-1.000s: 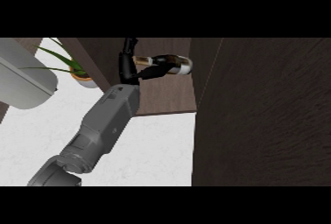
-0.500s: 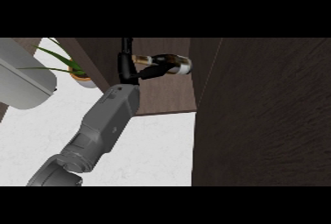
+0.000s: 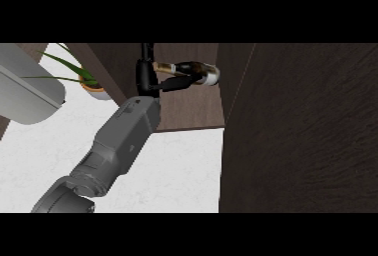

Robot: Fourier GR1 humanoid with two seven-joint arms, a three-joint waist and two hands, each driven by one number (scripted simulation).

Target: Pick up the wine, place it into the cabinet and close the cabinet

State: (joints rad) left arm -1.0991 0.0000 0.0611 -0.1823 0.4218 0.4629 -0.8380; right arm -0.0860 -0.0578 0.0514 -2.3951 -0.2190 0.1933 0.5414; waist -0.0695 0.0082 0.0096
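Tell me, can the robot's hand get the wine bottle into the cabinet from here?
Probably yes. The hand is curled round the wine bottle, which lies sideways inside the open dark cabinet. The open cabinet door stands off to the right.

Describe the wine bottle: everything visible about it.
The wine bottle is dark, glassy-looking, with a pale label band near its right end and a lighter section toward the left. It lies roughly on its side, inside the dark wood cabinet. The black hand curls round it from below, hiding part of it. Its neck and cap are that lighter section.
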